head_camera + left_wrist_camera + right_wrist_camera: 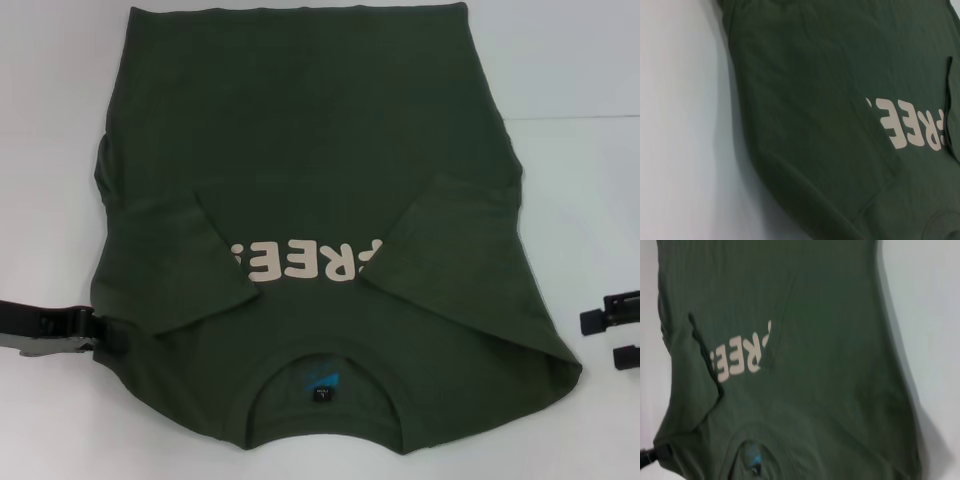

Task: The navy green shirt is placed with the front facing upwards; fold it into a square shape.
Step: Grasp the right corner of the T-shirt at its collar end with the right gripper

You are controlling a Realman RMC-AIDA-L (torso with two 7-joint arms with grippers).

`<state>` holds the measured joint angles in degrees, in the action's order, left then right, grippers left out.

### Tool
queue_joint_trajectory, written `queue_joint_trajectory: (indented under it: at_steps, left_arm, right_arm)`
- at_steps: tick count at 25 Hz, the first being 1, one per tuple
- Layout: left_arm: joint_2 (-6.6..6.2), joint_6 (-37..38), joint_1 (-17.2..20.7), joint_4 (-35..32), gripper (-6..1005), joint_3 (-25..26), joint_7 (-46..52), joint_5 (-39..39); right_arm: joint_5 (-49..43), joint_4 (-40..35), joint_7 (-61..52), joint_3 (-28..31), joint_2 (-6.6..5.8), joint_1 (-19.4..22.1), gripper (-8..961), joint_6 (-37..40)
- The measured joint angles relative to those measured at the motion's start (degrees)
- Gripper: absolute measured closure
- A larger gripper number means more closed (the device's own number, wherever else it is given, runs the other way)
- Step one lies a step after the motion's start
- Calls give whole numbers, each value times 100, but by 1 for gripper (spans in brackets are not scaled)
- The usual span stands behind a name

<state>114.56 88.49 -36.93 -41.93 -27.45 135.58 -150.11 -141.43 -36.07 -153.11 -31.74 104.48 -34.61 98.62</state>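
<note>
**Sleeves Folded In, Long Folds to Come**

On the white desk (580,80) the navy green shirt (300,140) lies front up, collar (322,352) nearest the robot and hem at the far edge; both short sleeves lie folded inward over the chest, so the cream print (305,262) shows only its middle letters between them; the blue neck label (322,383) sits inside the collar.

The left gripper (100,335) is low at the shirt's left edge, just at the shoulder, its fingers pinched on fabric; the right gripper (612,335) waits on the bare desk just beside the right shoulder, its two fingers spread with nothing between them.

Judging from this layout, the sleeve step looks done and the lengthwise or crosswise folds remain; several things could spoil them. A pinch that takes only the top layer would drag the folded sleeve open; uneven lifting — one side grabbed before the other — would skew the fold and leave a trapezoid, not a square; the right shoulder already bulges outward past the body line, so a grasp there may gather a wrinkle; soft cotton also sags and slides on a smooth desk, pulling the far hem askew.
</note>
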Motion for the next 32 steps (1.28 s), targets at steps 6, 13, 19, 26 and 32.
queue_joint_trajectory:
  at_steps: [6,13,19,26,32]
  left_arm:
    - [-3,-27,1,21,961,3,-10,0]
    - [11,-87,2,50,961,3,-14,0]
    - [13,-80,16,53,962,3,-15,0]
    - [13,-78,20,54,962,3,-15,0]
    - [13,-78,20,53,963,3,-15,0]
  right_arm:
    - [-5,58,94,-300,45,-10,116,-92]
    - [-8,64,569,-703,186,-51,118,-135]
    - [-8,65,660,-831,278,-83,119,-202]
    - [-7,31,686,-834,281,-23,119,-407]
    - [-11,56,709,-843,291,-20,118,-579]
